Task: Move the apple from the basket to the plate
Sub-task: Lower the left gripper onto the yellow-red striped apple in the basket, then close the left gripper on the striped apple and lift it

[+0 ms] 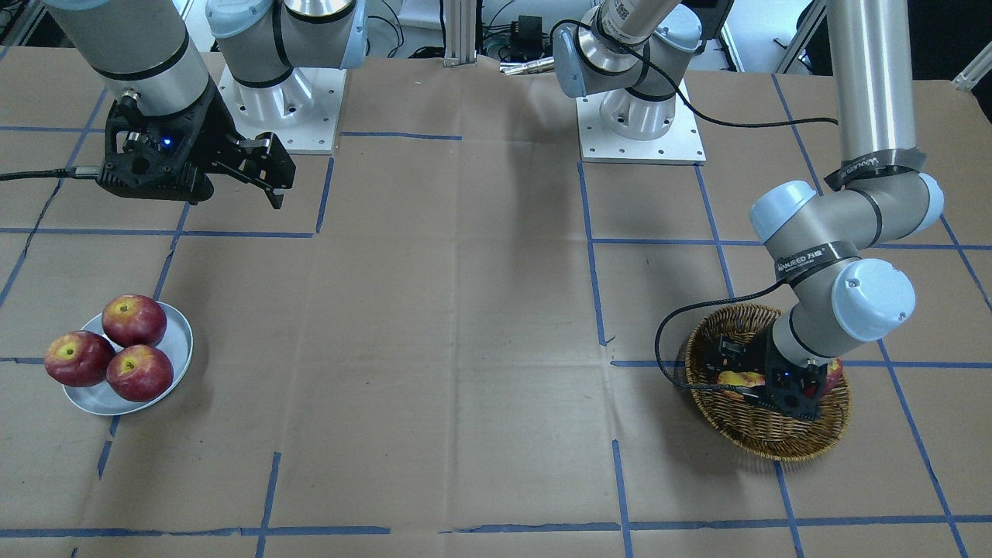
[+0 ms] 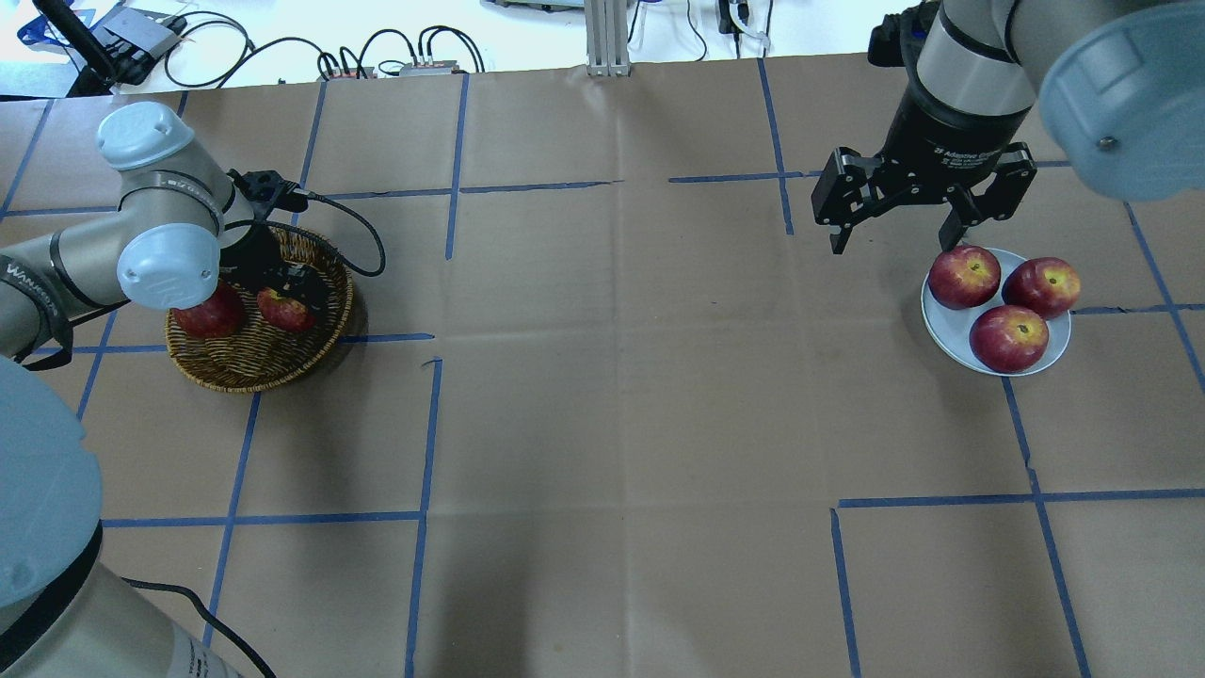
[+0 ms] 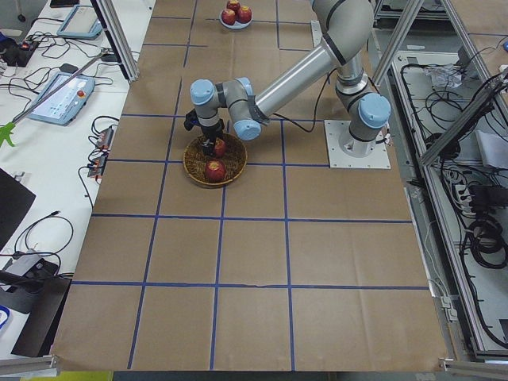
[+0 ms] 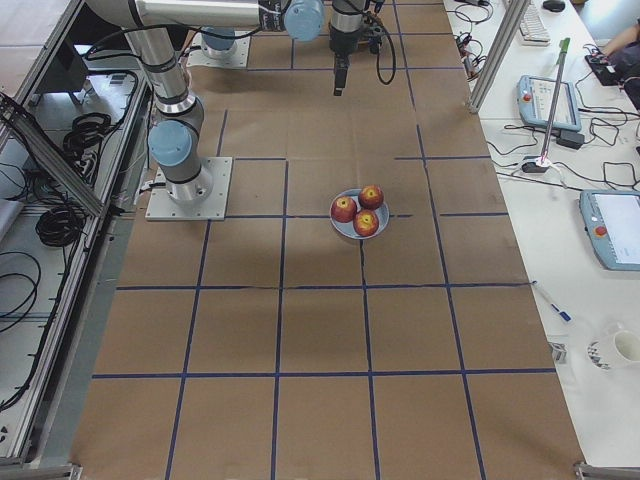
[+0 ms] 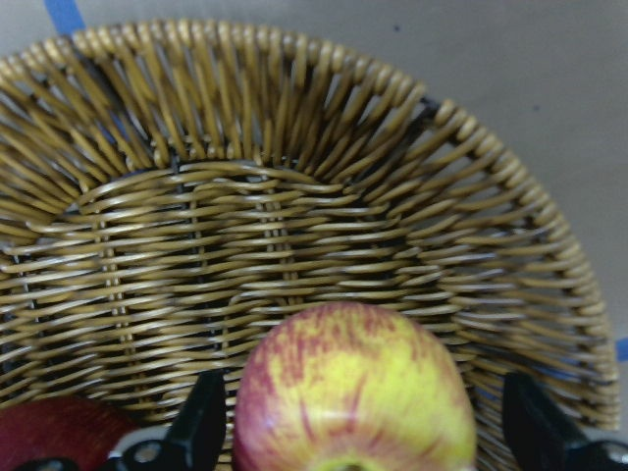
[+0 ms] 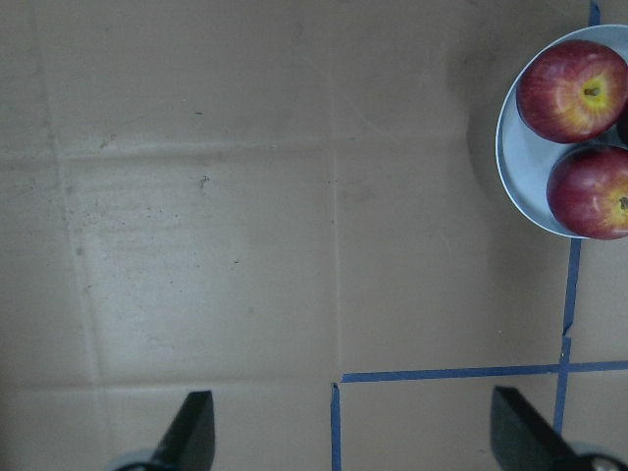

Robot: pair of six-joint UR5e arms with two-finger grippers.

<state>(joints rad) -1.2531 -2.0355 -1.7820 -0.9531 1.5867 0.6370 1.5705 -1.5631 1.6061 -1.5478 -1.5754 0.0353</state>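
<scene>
The streaked yellow-and-red apple (image 5: 353, 388) sat inside the wicker basket (image 5: 294, 216), on its woven floor, next to a dark red apple (image 5: 54, 432) (only the edge of that one showed in the left wrist view). The left gripper (image 5: 361, 437) was lowered into the basket with its jaws spread wide, one on each side of the streaked apple. One finger (image 5: 201, 422) stood just beside the skin, the other a little apart from it, so the apple was not clamped.

The basket stood on the robot's left half of the bench, nearer the operators' long edge than the robot's edge. The grey-white plate (image 2: 944, 325) lay on the robot's right half, well apart from the basket. It carried three dark red apples (image 2: 1007, 337) set close together.

The right gripper (image 2: 894, 243) hung above the bench near the plate, offset toward the bench's middle, jaws wide apart and empty. Brown paper (image 2: 612, 377) marked with blue tape lines (image 2: 428, 424) covered the bench.
</scene>
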